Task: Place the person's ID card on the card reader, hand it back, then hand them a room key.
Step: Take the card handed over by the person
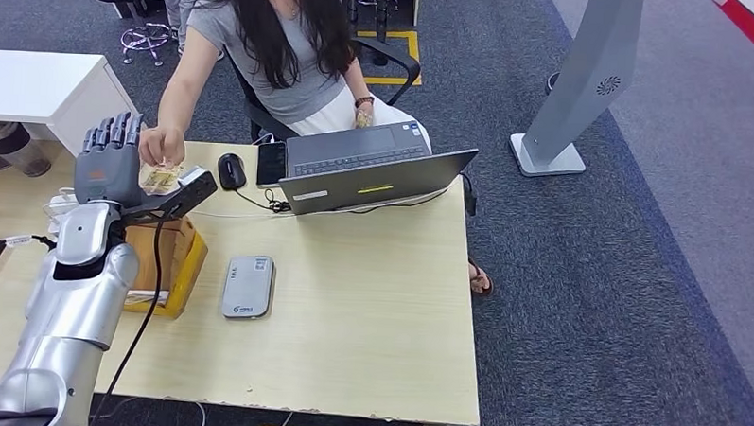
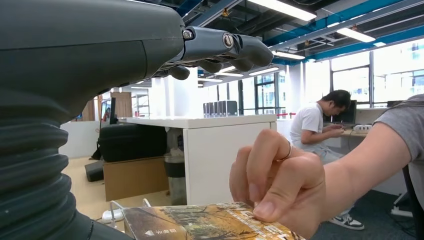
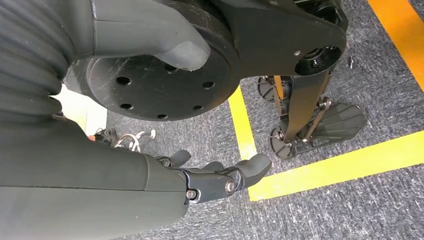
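Left hand (image 1: 110, 161) raised at the table's (image 1: 370, 298) far-left end, palm down, fingers (image 1: 113, 130) straight and spread. Card (image 1: 160, 178) is held out by the person beside it; in the left wrist view the card (image 2: 210, 222) shows a brown-and-yellow print. Fingers don't curl on it, so the open hand doesn't hold it yet. Person's hand (image 1: 162, 147) is at 12 o'clock of the card, fingertips touching it; the left wrist view has their thumb and fingers (image 2: 280, 187) pinching its far edge. Person (image 1: 270, 48) in a grey top sits across the table, other hand near the laptop (image 1: 375, 167).

Yellow box (image 1: 177, 263) sits below the left forearm, at 6 o'clock from the card. Card reader (image 1: 249, 286), pale grey, lies flat on the table at 3 o'clock of the box, well apart from the card, at about 5 o'clock from it. Black mouse (image 1: 231, 170) and dark phone (image 1: 271, 163) lie near the far edge, just at 9 o'clock of the laptop. Grey stand (image 1: 571, 97) is on the carpet off the table's far-right corner.

Right hand (image 3: 215, 177) hangs over carpet with yellow floor lines, fingers loosely bent but apart, holding nothing.
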